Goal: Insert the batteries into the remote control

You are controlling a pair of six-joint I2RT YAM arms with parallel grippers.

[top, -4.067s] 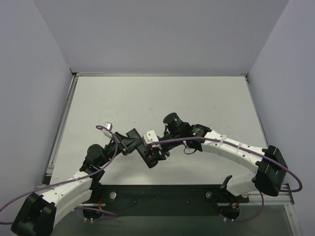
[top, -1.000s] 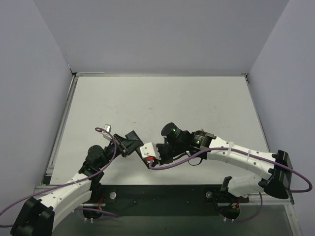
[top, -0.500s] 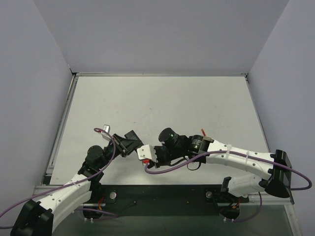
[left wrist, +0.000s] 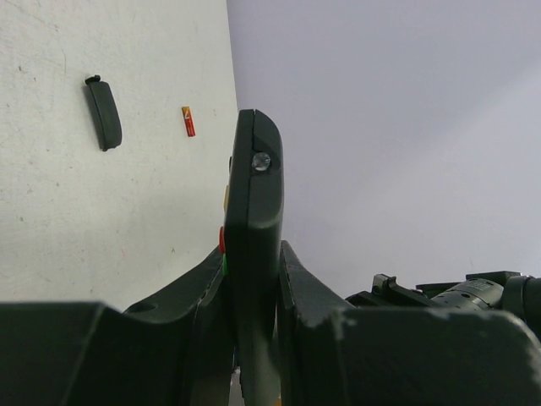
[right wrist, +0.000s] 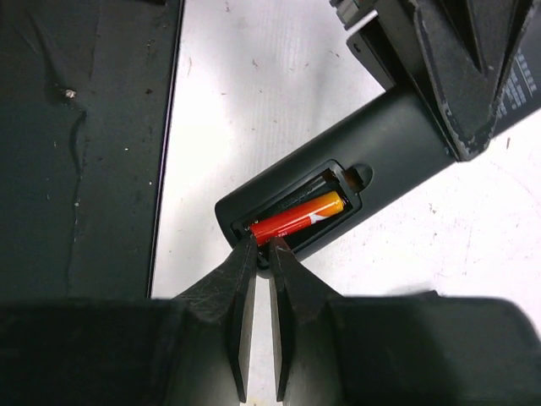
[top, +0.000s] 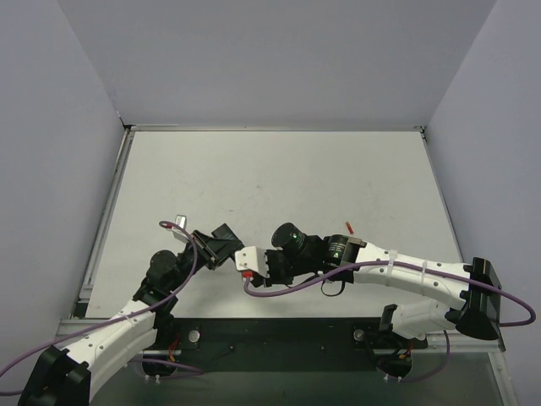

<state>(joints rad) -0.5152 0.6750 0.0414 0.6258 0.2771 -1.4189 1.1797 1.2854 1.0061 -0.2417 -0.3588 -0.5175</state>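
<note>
A: Any legible text?
B: None. White print lines on the black panel (right wrist: 517, 85) in the right wrist view's corner are too small to read. The battery (right wrist: 297, 218) in the remote control (right wrist: 397, 135) shows a white mark, no letters.

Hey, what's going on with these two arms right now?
The left gripper is clamped on the remote control, whose battery bay is open. The right gripper, jaws closed, has its tips at the end of one battery lying in that bay. The second battery and the cover lie loose on the table.
</note>
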